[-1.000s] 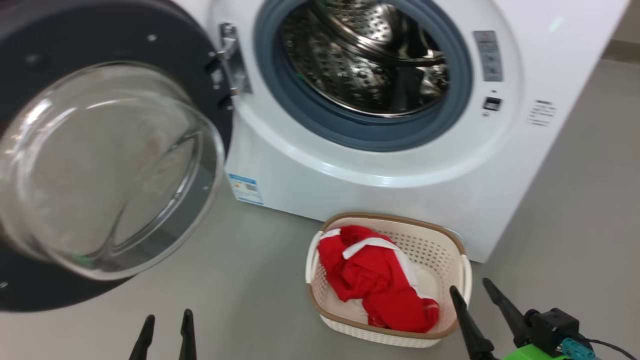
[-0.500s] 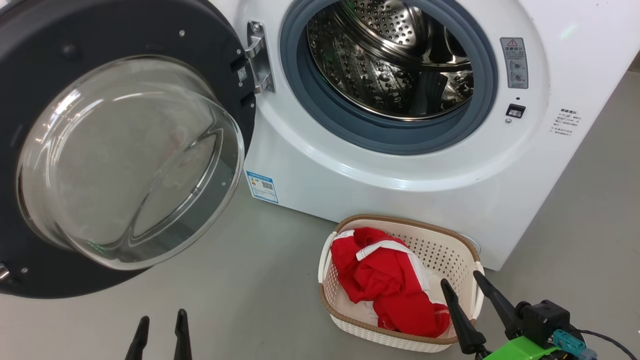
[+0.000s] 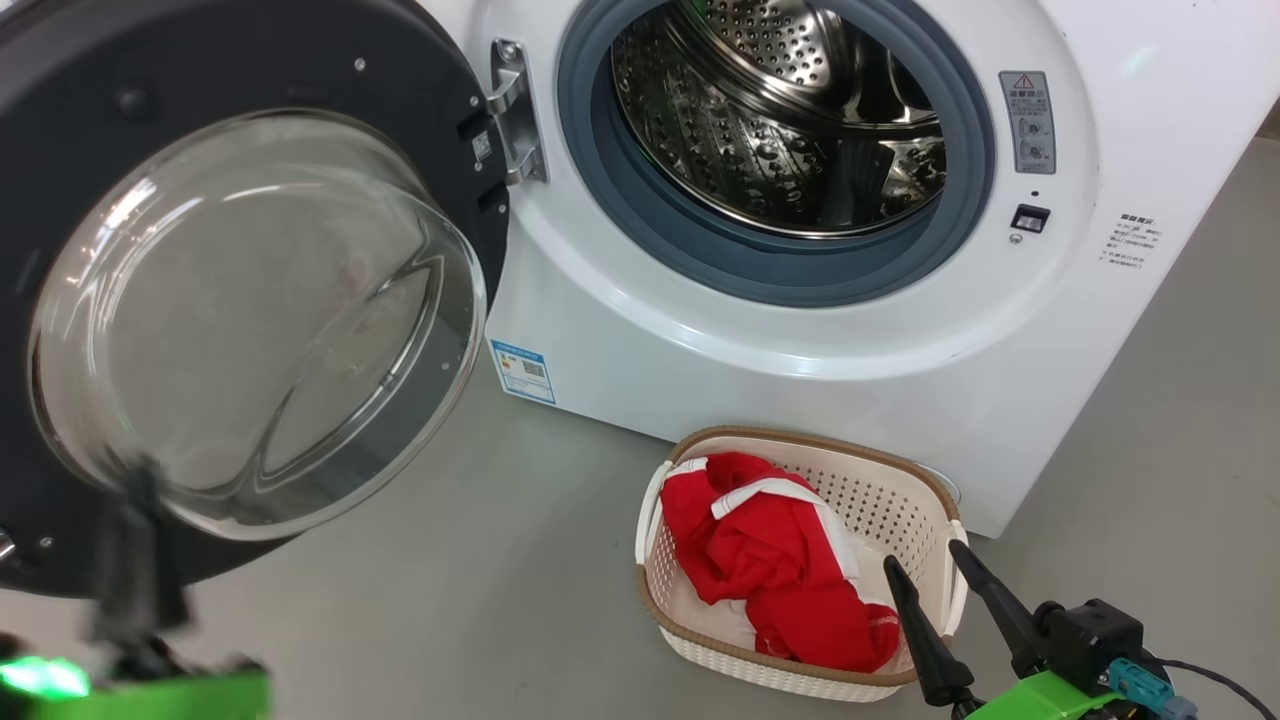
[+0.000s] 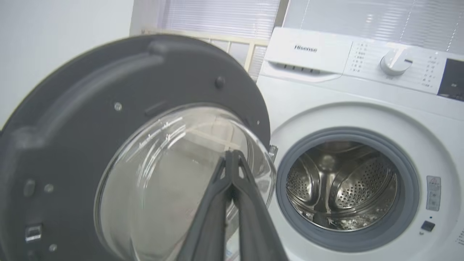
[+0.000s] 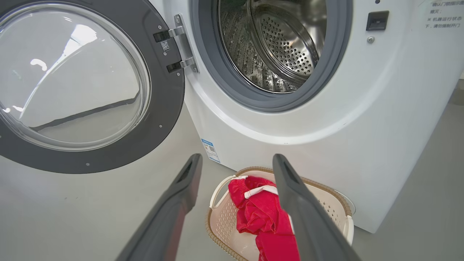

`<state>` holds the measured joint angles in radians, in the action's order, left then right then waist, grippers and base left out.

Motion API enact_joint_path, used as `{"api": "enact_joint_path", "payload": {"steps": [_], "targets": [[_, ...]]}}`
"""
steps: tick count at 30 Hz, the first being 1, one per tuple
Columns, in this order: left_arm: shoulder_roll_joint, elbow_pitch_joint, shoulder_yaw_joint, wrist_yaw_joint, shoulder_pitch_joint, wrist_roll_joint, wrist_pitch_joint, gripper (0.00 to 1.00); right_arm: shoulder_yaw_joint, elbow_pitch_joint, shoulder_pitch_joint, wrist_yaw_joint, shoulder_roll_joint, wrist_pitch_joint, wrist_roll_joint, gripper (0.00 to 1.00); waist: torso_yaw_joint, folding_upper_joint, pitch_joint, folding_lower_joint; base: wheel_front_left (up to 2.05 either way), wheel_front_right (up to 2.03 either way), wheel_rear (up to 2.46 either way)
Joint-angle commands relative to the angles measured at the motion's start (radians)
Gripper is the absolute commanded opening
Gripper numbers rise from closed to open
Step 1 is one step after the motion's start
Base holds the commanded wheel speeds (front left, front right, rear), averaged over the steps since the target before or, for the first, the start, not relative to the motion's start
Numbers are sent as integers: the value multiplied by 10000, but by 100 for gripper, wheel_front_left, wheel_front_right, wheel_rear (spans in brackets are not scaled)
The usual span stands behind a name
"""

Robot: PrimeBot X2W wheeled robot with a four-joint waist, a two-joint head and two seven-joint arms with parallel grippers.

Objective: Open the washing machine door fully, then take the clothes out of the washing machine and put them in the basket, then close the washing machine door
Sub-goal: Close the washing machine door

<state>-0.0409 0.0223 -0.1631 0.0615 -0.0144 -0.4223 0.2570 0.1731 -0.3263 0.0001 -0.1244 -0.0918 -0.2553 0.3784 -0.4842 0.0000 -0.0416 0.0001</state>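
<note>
Presently the left end effector [image 4: 232,154] has its two fingers pressed together and holds nothing. In the left wrist view its tips lie in front of the washing machine door [image 3: 240,300]; whether they touch it cannot be told. The door stands swung wide open, directly ahead of this end effector, with the drum [image 3: 780,130] ahead and to its right. The drum appears empty as far as it shows.

The right end effector [image 3: 920,556] is spread wide and empty. The basket [image 3: 800,437] sits on the floor just beyond its tips, and the clothes [image 3: 770,570] lie inside, heaped toward the side away from it. By this evidence, closing the door is the step left.

Handling, by judgement:
- **Door:** it is rigid and probably fairly heavy, and it turns only about the hinge [image 3: 510,110] on the washing machine [image 3: 800,380].
- **Glass bowl:** its bulging surface [image 4: 174,188] is smooth and curved, so closed fingers would likely slide off it. It is also the more fragile part.
- **Dark rim:** this part [image 4: 72,127] offers a flatter, stiffer surface.
- **Where to push:** the best point is likely on the rim edge farthest from the hinge, to the left of the left end effector, where leverage is greatest.
- **Clothes:** soft, limp and light, they need no further hold.
</note>
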Motion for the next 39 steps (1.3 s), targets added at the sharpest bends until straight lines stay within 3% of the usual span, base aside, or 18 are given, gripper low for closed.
{"api": "enact_joint_path", "payload": {"steps": [1, 6, 11, 15, 20, 24, 29, 33, 39], "targets": [[-93, 536, -610, 84, -654, 151, 47, 0, 168, 226, -191, -63, -41, -65, 41, 100, 4, 0, 5, -1, 0, 0, 0], [-215, 1846, -2093, 529, -2157, 940, 47, 0, -10, 274, -94, -63, 55, -65, 15, 100, 55, 0, 108, -1, 0, 0, 0], [-1249, 1771, -3091, 676, -3667, 838, 47, 0, -91, 324, 37, -63, 156, -65, 2, 100, 145, 0, 102, -1, 0, 0, 0], [-2330, 776, -3447, 687, -4690, 50, 47, 0, -159, 343, 52, -63, 216, -65, -15, 100, 194, 0, 45, -1, 0, 0, 0], [-3548, -1907, -3927, 690, -5779, -1594, -238, 0, -154, 344, 44, -63, 296, -65, 3, 100, 269, 0, 2, -1, 0, 0, 0], [-4230, -4040, -4404, 688, -6636, -2938, -1412, 0, -164, 369, 3, -63, 345, -65, 22, 100, 295, 0, -75, -1, 0, 0, 0], [-4897, -6368, -4783, 479, -7490, -4320, -3655, 0, -179, 371, -70, -63, 383, -65, 43, 100, 309, 0, -209, -1, 0, 0, 0], [-5594, -7692, -4404, 486, -7594, -4353, -5033, 0, -137, 364, -222, -63, 396, -65, 27, 100, 387, 0, -394, -1, 0, 0, 0], [-6172, -8982, -3944, 597, -7691, -4602, -6764, 0, -139, 388, -394, -63, 403, -65, -11, 100, 537, 0, -702, -1, 0, 0, 0]]}}
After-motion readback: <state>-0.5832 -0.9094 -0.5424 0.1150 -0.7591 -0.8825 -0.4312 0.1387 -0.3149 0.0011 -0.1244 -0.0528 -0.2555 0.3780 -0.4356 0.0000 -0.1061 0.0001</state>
